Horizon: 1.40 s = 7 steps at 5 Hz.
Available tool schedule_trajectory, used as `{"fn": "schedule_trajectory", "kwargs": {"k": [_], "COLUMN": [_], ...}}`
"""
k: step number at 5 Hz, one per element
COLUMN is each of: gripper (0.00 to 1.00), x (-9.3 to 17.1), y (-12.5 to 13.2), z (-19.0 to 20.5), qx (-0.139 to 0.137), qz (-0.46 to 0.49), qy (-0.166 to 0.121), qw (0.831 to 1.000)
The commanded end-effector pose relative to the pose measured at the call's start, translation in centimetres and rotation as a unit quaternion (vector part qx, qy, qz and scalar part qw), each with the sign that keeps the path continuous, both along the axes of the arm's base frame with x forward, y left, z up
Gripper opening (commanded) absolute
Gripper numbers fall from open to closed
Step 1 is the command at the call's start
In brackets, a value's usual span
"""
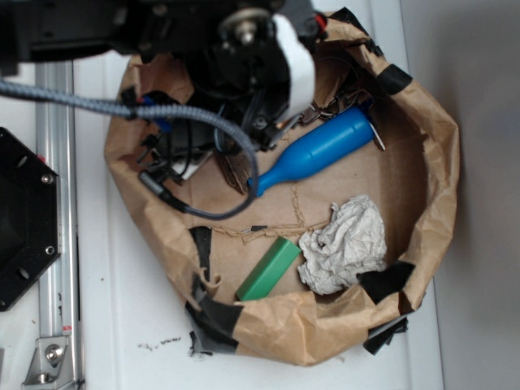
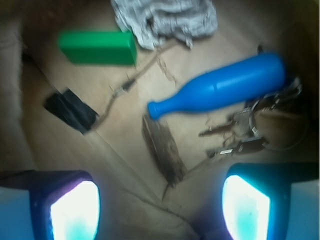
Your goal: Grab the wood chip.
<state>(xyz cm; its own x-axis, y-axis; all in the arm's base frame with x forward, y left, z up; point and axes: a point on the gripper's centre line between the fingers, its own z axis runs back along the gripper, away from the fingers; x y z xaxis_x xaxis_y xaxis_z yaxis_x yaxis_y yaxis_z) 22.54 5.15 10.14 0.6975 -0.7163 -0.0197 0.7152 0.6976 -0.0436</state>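
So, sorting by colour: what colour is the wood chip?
Dark brown, clearest in the wrist view: wood chip.

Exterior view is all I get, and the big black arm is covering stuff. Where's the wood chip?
Observer: In the wrist view the wood chip lies flat on the brown paper, one end near the mouth of the blue bottle.
Operator: Is the grabber open?
Observer: Yes. The gripper is open and holds nothing; the chip's near end points into the gap between its fingers.
Operator: Could it grab something else by mistake?
Observer: The keys lie beside the chip, toward one finger, but apart from it.
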Motion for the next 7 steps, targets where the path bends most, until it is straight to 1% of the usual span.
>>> {"fn": "schedule_trajectory", "kwargs": {"k": [1, 2, 3, 4, 5, 6, 7], "gripper": [1.0, 1.0, 1.0, 1.0, 1.0, 1.0, 1.0], "x": [-0.6, -1.6, -1.7, -1.0, 0.7, 1.5, 1.3], "y": [-1.6, -1.1, -0.8, -1.1, -0.6, -1.1, -1.5], "z": [-1.6, -2.3, -2.7, -2.9, -3.4, -4.6, -5.9], "qx": [0.006, 0.008, 0.003, 0.004, 0.002, 0.009, 0.014], "qz": [-0.035, -0.034, -0.033, -0.038, -0.041, -0.053, -0.067], "qy": [-0.002, -0.002, -0.002, -0.022, -0.04, -0.027, -0.018], "qw": [0.999, 0.999, 0.999, 0.999, 0.998, 0.998, 0.997]}}
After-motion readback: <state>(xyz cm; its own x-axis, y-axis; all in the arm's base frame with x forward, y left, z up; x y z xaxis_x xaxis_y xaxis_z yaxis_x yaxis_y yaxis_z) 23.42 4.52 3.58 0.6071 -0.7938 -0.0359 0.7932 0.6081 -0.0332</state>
